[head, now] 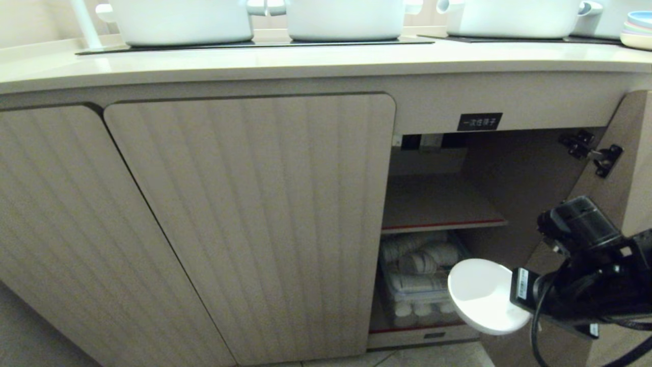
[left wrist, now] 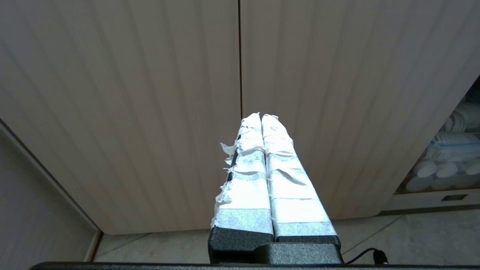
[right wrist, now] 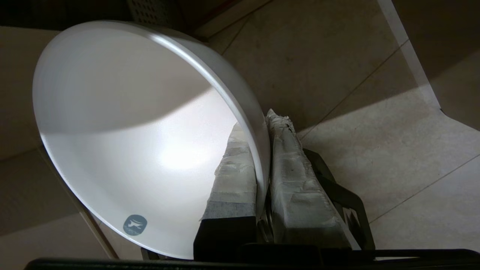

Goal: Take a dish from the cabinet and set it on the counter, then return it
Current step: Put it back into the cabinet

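Head view: right gripper (head: 514, 295) at lower right, clamped on the rim of the dish (head: 484, 295), a plain white bowl held tilted, mouth facing left and up, in the air just in front of the open cabinet (head: 438, 204). Cabinet door (head: 631, 163) swung out to the right on black hinges; small black label w/ white letters above the opening. Inside: upper shelf w/ red front edge is bare; lower compartment holds a clear bin (head: 420, 295) packed w/ stacks of white disposable cups or bowls, some in plastic sleeves, can't tell which. Closed fluted doors (head: 244, 219) to the left. Counter (head: 305, 61) runs across the top, carrying four big white pots (head: 346, 20) on black cooktop panels, plus a stack of pale plates (head: 636, 30) at far right.

Left wrist view: left gripper (left wrist: 261, 117) w/ taped fingers pressed together, holding nothing, pointing at the closed fluted doors low near the tiled floor (left wrist: 412, 236). Bin of white stacks peeks in at the right edge.

Right wrist view: taped fingers (right wrist: 296, 187) pinch the bowl wall, one inside, one outside. Bowl interior is empty, glossy, w/ a small grey round sticker (right wrist: 135, 225) near the rim. Floor tiles behind it.
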